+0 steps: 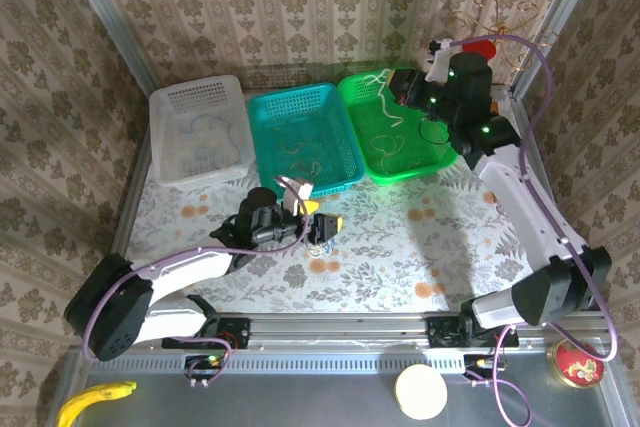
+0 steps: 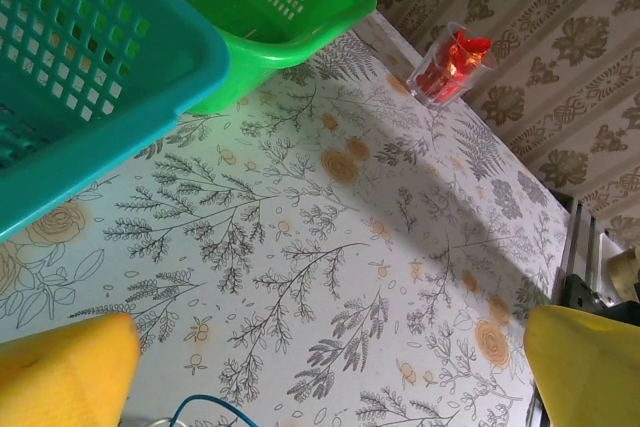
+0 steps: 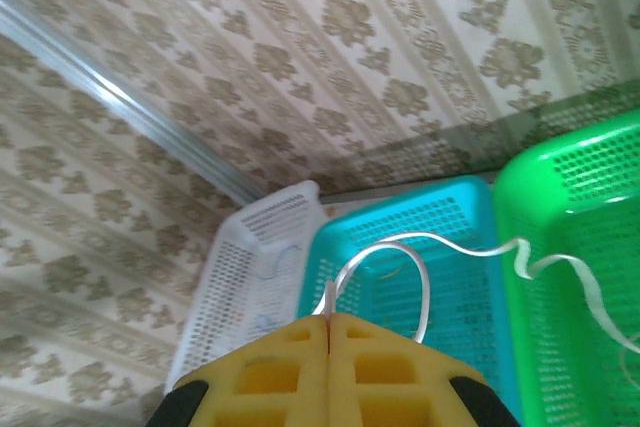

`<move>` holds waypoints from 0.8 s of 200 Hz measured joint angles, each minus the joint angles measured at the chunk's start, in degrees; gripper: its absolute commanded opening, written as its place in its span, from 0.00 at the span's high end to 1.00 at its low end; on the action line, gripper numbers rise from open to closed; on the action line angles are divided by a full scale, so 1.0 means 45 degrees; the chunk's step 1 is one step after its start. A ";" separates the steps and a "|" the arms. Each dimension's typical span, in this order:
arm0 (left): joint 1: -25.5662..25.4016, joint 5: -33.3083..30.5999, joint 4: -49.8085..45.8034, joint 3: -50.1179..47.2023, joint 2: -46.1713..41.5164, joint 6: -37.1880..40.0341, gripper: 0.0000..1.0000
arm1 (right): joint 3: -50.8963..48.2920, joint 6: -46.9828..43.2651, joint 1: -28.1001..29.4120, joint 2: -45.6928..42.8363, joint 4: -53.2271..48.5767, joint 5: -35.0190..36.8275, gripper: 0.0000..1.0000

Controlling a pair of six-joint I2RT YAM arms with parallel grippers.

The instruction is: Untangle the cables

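My right gripper (image 3: pixel 328 317) is shut on a pale cream cable (image 3: pixel 424 277) that loops up from its tips and trails right toward the green basket (image 3: pixel 580 197). From above, this gripper (image 1: pixel 404 88) hangs over the green basket (image 1: pixel 372 166), where more cream cables (image 1: pixel 388 140) lie. Brown-yellow cables (image 1: pixel 300 144) lie in the teal basket (image 1: pixel 268 107) and bluish ones (image 1: pixel 205 130) in the white basket (image 1: pixel 165 107). My left gripper (image 1: pixel 323 233) is open low over the table in front of the teal basket. A blue cable (image 2: pixel 207 408) curves on the cloth beside its left finger (image 2: pixel 60 367).
A clear cup with red contents (image 2: pixel 450 65) stands at the back right of the table. On the shelf in front of the arm bases lie a banana (image 1: pixel 95 402), a white disc (image 1: pixel 421 392) and a red tin (image 1: pixel 578 362). Walls enclose the table.
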 measured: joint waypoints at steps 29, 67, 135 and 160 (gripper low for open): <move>0.0000 -0.0175 -0.0753 0.0350 -0.0544 0.0000 0.00 | -0.0019 -0.0656 -0.0015 0.1248 0.0291 0.0923 1.00; 0.0000 -0.0471 -0.1384 0.0646 -0.1224 0.0000 0.00 | 0.0034 -0.1185 -0.0049 0.2929 0.0549 0.1719 1.00; 0.0000 -0.1059 -0.2108 0.0680 -0.1695 -0.0010 0.00 | 0.1132 -0.1807 -0.0073 0.4828 0.0418 0.2191 0.47; 0.0000 -0.1239 -0.2516 0.0699 -0.1695 -0.0024 0.00 | 0.1239 -0.1899 -0.0073 0.4799 0.0257 0.2113 0.44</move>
